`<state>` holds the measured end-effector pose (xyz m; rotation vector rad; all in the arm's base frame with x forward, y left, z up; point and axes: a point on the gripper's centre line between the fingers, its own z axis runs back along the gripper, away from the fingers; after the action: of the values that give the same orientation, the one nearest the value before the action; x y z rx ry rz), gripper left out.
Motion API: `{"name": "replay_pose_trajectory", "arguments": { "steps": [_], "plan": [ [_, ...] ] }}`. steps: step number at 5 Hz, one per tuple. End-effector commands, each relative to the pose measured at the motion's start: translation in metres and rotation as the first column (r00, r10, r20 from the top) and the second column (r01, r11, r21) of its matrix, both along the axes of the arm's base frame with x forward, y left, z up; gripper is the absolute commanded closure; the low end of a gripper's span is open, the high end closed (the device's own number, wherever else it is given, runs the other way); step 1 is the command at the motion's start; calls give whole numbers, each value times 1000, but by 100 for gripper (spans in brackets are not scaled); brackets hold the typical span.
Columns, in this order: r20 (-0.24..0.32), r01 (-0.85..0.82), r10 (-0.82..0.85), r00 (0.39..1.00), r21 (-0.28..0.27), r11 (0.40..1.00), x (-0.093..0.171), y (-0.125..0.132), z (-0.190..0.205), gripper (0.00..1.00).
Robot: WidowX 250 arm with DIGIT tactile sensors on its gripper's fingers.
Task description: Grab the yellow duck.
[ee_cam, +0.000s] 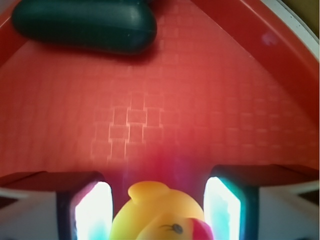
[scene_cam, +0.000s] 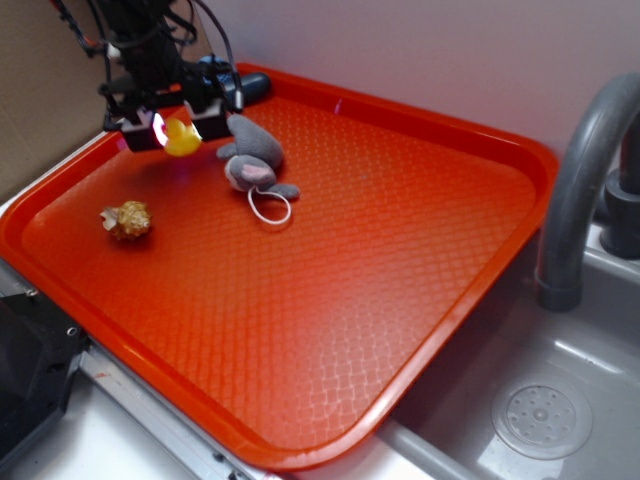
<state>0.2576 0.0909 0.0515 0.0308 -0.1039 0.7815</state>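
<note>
The yellow duck (scene_cam: 181, 137) is small and bright yellow with a reddish-orange beak. It sits between the two fingers of my gripper (scene_cam: 170, 128) over the back left of the orange tray (scene_cam: 430, 330). In the wrist view the yellow duck (ee_cam: 160, 215) fills the gap between the glowing pads (ee_cam: 92, 210), touching both sides, with its head and eye toward the camera. My gripper (ee_cam: 157, 200) is shut on it. Whether the duck rests on the tray or hangs just above it is unclear.
A grey plush mouse (scene_cam: 250, 160) with a white loop tail lies just right of the gripper. A tan lumpy object (scene_cam: 128, 220) lies in front. A dark green object (ee_cam: 85, 25) is by the tray's back rim. A grey faucet (scene_cam: 580, 190) and sink (scene_cam: 540, 420) stand to the right.
</note>
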Motion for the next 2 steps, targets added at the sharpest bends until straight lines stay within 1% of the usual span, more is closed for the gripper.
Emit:
{"name": "replay_pose_trajectory", "arguments": {
  "steps": [1,2],
  "plan": [
    [-79,243,-251,965,-95,965,-6,-29,88,100],
    [-87,313,-330,940,-162,936,-21,-51,114,100]
  ]
}}
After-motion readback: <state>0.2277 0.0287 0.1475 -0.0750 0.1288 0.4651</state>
